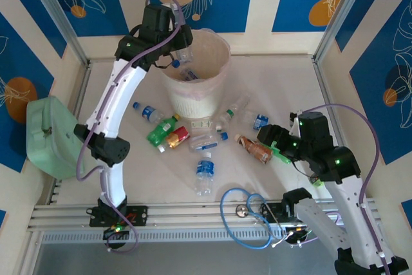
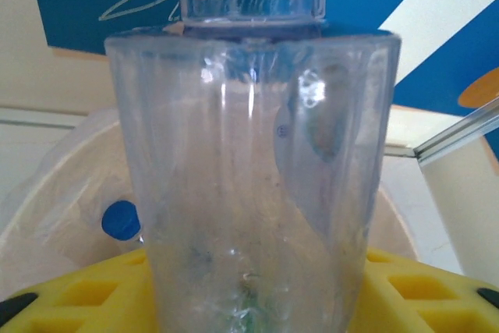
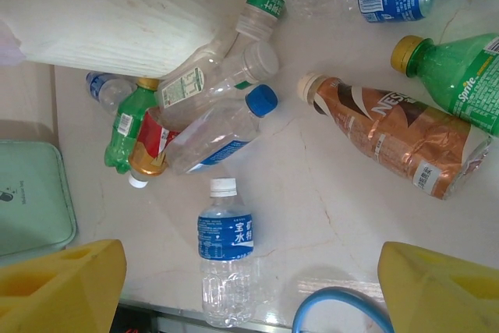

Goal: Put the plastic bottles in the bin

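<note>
Left gripper [image 1: 178, 53] releases a clear bottle [image 2: 249, 177] right over the bin [image 1: 219, 53]; at least one lies inside. Right gripper [image 3: 249, 278] hangs open, empty, above about ten bottles [image 3: 226, 239] littering the table [image 3: 335, 193], so most work remains.

bottles [image 1: 187, 134] crowd the table [image 1: 161, 175] before the bin [image 1: 193, 102], bare patch to their left; mint case [image 1: 48, 134] beyond

Brown bottle [image 3: 394, 142]: "NES…", rest cut off. Green bottle [image 3: 460, 76]: "Sprite". Blue-label bottle [image 3: 225, 251]: Chinese characters.
</note>
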### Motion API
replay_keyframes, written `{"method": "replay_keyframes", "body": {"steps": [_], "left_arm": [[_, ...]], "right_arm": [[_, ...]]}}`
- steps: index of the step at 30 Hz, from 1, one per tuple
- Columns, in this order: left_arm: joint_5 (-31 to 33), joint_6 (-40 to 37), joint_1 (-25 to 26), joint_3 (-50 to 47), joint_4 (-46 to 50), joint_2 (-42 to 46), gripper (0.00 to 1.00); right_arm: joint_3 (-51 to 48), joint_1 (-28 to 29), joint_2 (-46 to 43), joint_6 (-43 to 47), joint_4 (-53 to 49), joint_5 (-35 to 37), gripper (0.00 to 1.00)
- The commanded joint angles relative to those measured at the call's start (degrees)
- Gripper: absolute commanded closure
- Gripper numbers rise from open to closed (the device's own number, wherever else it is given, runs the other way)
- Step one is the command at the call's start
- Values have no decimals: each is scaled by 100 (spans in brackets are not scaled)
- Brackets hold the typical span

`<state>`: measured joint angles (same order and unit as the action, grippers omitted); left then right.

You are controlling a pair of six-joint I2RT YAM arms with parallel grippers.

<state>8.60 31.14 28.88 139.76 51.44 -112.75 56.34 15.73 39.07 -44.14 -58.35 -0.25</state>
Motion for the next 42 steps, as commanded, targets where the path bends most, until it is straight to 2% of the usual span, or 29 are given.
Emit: {"method": "replay_keyframes", "body": {"steps": [1,5,9,14,19,22,25,33,37,42], "left_arm": [[-210,7,32,-104,-13,-56,41],[-192,10,38,-164,-1,-58,30],[-177,-35,38,-160,-39,0,22],[-179,-38,43,-151,44,207,22],[-157,-148,225,-424,241,788,23],[-79,-319,463,-1293,119,1511,23],[18,-406,682,-2560,-25,2405,23],[-262,-29,876,-5817,117,4435,24],[-558,305,1133,-6904,74,4834,24],[-738,682,2039,-7750,-357,4540,16]], "right_arm": [[-83,-9,-49,-48,-41,-98,15],[-105,-12,-49,-58,-32,-115,15],[-75,-15,-51,-15,-89,-55,15],[-104,-17,-44,-2,-81,-62,15],[-80,-12,117,61,-80,-19,14],[-28,-24,335,105,-72,46,13],[-16,-22,465,133,-16,145,11],[-327,-45,910,161,306,-19,11],[-439,56,1049,65,481,-63,12],[-412,256,1188,-45,563,-67,12]]}}
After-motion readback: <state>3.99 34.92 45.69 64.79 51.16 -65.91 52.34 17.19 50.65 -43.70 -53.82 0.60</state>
